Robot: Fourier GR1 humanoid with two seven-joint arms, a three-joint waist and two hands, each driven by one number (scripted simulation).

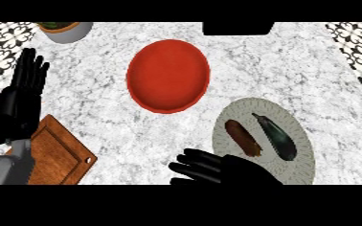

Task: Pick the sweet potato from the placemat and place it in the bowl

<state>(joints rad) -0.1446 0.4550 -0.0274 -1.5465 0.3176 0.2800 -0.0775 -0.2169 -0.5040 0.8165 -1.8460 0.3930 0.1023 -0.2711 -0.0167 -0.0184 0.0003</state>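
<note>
A: Grey-veined white marble covers the table [99, 110]. What sits on it?

B: A red bowl [168, 75] lies near the middle. Toward the lower right is a pale oval placemat [297, 124] holding 2 vegetables side by side but apart: a brown sweet potato [243, 137] on the left and a dark eggplant [277, 137] on the right.

A: Where are the hands?

B: The right hand [219, 167] comes in from the lower edge, just left of the placemat's lower end. Its fingers are spread and slightly bent, pointing left, holding nothing. It sits close below the sweet potato without touching it. The left hand [21, 93] rests at the left edge, open, fingers straight and pointing up.

A: Anything else?

B: A wooden cutting board [60, 153] lies at the lower left, partly under the left forearm. A grey pot [67, 30] shows at the top left, and a black object [238, 27] at the top edge; I cannot tell what it is.
</note>
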